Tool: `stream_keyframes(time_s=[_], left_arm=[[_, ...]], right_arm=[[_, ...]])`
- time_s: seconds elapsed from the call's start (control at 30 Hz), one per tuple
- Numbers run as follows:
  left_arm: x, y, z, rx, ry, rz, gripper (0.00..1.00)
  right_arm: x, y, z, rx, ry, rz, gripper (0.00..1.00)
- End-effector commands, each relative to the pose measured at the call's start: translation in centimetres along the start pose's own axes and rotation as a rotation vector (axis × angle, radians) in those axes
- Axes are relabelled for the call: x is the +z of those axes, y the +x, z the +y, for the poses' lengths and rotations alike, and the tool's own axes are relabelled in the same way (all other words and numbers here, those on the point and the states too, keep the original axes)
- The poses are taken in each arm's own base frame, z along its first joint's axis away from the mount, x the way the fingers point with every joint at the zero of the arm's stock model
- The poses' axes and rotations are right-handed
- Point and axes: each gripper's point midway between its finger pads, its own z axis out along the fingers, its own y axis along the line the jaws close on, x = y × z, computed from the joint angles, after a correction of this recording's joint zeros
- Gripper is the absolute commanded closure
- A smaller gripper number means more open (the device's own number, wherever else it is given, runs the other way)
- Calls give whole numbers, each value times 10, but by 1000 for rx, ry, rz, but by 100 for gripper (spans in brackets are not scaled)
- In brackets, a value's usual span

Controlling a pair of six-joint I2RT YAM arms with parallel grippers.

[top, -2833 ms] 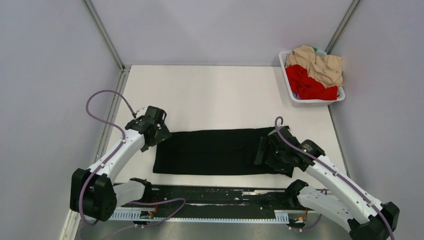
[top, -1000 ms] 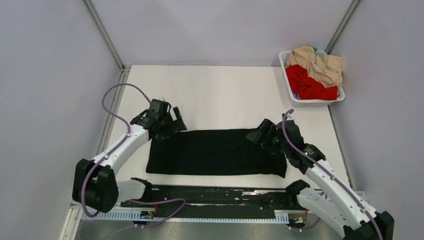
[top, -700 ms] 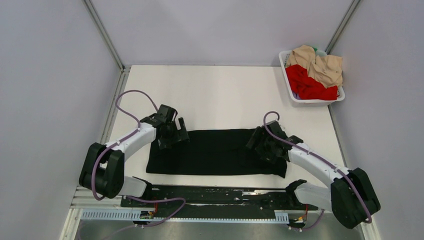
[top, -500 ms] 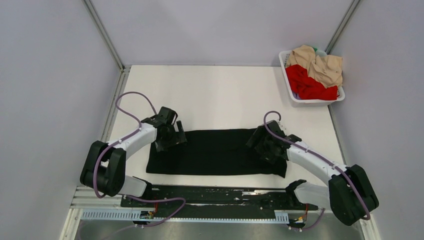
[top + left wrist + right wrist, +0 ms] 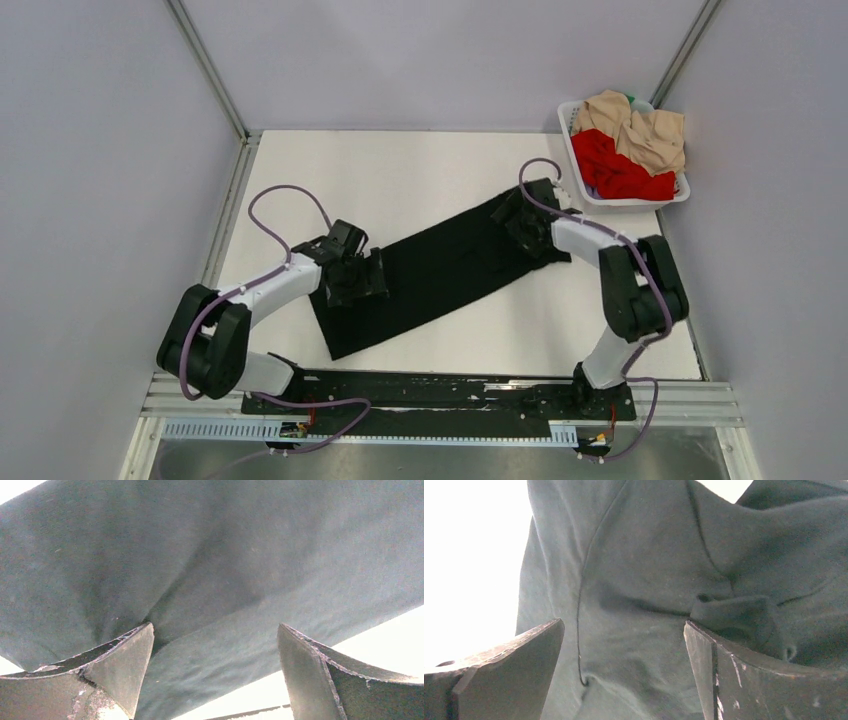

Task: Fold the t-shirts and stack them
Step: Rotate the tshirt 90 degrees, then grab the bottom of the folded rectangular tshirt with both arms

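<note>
Two sets of fingers rest low on one black shirt (image 5: 440, 275), which lies on the bench (image 5: 400, 170) as a long folded strip running slantwise. The left fingers (image 5: 366, 279) are spread wide over the strip's near left part, with its near end just behind and to the left of them. In the left wrist view the cloth (image 5: 225, 570) fills the whole space between and ahead of the two tips, a soft crease starts at the left tip, and nothing is pinched. White bench shows just outside the right finger.

The right fingers (image 5: 521, 217) are spread just as wide at the strip's far right end. Between them the cloth (image 5: 639, 570) shows a long seam, and a small bunched fold sits just beside the right tip. Bare bench glares beyond the left finger. Whether the tips press the cloth or only stand on it, I cannot tell.

Well beyond the right fingers, at the far right corner, a white basket (image 5: 625, 203) holds a red shirt (image 5: 610, 168) with a beige shirt (image 5: 648, 130) heaped over it.
</note>
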Motion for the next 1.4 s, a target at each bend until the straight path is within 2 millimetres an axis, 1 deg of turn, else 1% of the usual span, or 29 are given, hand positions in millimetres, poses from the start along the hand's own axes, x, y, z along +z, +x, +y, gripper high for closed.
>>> stream_keyframes(time_s=[0.0,0.03,0.07,0.1,0.13,0.17,0.2,0.23,0.27,0.3,0.33,0.37,0.47,0.53,0.67,0.73,0.8,0.87,0.9,1.0,1.07,1.1,1.13,1.17,1.2,1.23,1.27,1.3,1.37], left_arm=[[3,27,-18,29,92,55,0],[4,38,-22,36,111,80,0],[5,38,-29,37,139,71,0],[6,50,-35,48,167,96,0],[7,49,-46,56,212,81,0],[8,61,-54,72,246,109,0],[7,61,-64,86,280,100,0],[8,68,-71,117,292,114,0],[9,71,-74,135,290,120,0],[8,73,-81,173,293,112,0],[8,74,-87,192,295,112,0],[7,81,-92,226,307,121,0],[12,93,-112,269,361,142,0],[16,101,-119,281,369,166,0],[22,117,-124,321,345,197,0],[20,124,-131,351,353,204,0],[17,132,-137,392,364,210,0],[12,136,-141,431,362,209,0],[11,139,-137,444,341,218,0],[-6,133,-139,504,341,175,0],[-21,126,-140,519,355,136,0],[-33,122,-142,524,378,112,0],[-38,119,-143,532,385,93,0],[-50,115,-145,533,408,69,0],[-54,112,-141,532,395,51,0],[-63,107,-141,523,404,24,0],[-64,102,-132,510,365,0,0],[-71,98,-130,503,366,-26,0],[-78,89,-115,470,315,-77,0]], right_arm=[[53,-43,53,-139,-88,-72,0],[65,-43,67,-153,-114,-47,0],[78,-43,77,-162,-133,-24,0],[91,-36,88,-172,-167,25,0],[101,-35,103,-180,-202,50,0],[114,-33,112,-185,-219,74,0],[123,-33,126,-191,-240,87,0],[132,-35,140,-201,-259,97,0],[142,-31,152,-222,-282,115,0],[148,-35,167,-234,-307,118,0],[163,-28,175,-247,-326,141,0],[166,-33,194,-256,-373,129,0],[182,-37,225,-262,-469,129,0],[188,-37,240,-264,-527,134,0],[183,-59,263,-296,-588,36,0],[173,-71,272,-328,-616,-9,0],[157,-81,280,-365,-640,-39,0],[135,-93,290,-419,-663,-81,0],[124,-100,294,-448,-662,-111,0],[76,-132,300,-517,-625,-238,0],[42,-141,301,-561,-623,-282,0],[24,-145,302,-581,-630,-300,0],[7,-145,302,-605,-638,-312,0],[-6,-143,300,-630,-644,-319,0],[-23,-142,298,-649,-655,-331,0],[-32,-136,292,-668,-661,-326,0],[-44,-132,286,-674,-666,-322,0],[-54,-126,278,-676,-673,-309,0],[-72,-109,257,-672,-680,-270,0]])
